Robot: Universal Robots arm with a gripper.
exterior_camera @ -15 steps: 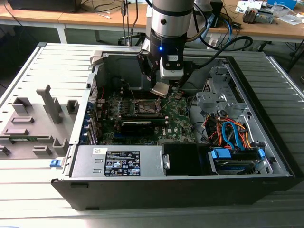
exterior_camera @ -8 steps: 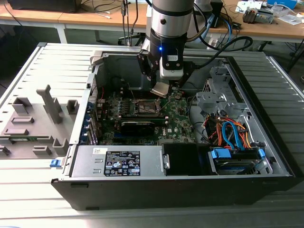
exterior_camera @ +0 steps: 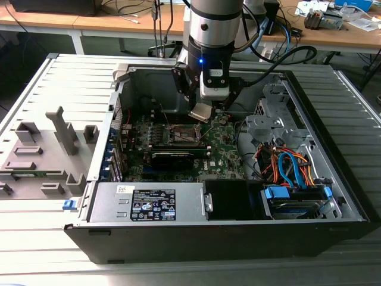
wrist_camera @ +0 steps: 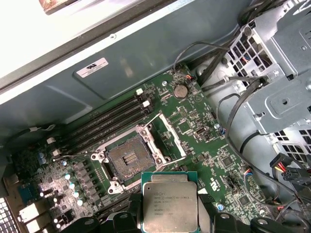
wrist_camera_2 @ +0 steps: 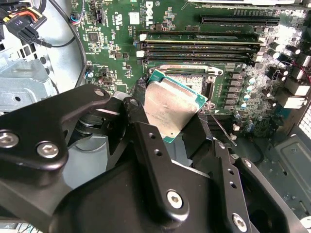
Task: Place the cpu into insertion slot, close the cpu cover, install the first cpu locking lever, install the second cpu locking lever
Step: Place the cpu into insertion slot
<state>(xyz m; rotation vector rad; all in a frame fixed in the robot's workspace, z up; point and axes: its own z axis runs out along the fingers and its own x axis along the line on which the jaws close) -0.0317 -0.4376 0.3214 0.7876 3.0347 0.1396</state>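
one black gripper [exterior_camera: 202, 113] hangs inside an open computer case [exterior_camera: 333, 196] that lies on a grey slatted desk [exterior_camera: 36, 238]; its fingers [wrist_camera_2: 141, 131] are drawn in onto the cpu [wrist_camera_2: 171, 109] and pinch the chip by two opposite edges, so the silvery face shows between them in both wrist views; in the exterior view the cpu sits tilted in the grip, clear above the green motherboard [exterior_camera: 223, 149], apart from the insertion slot [wrist_camera: 129, 160] and a little toward the exterior view's right of it; the slot lies uncovered, its dark centre bare inside the grey metal rim; the cpu cover [wrist_camera: 170, 137] stands lifted off the slot along one edge; long black memory slots [wrist_camera_2: 204, 46] run just beside the slot; orange and blue cables [exterior_camera: 292, 167] bunch at the case's end on the exterior view's right; several grey fixtures [exterior_camera: 47, 149] stand on the desk outside the case, on the exterior view's left
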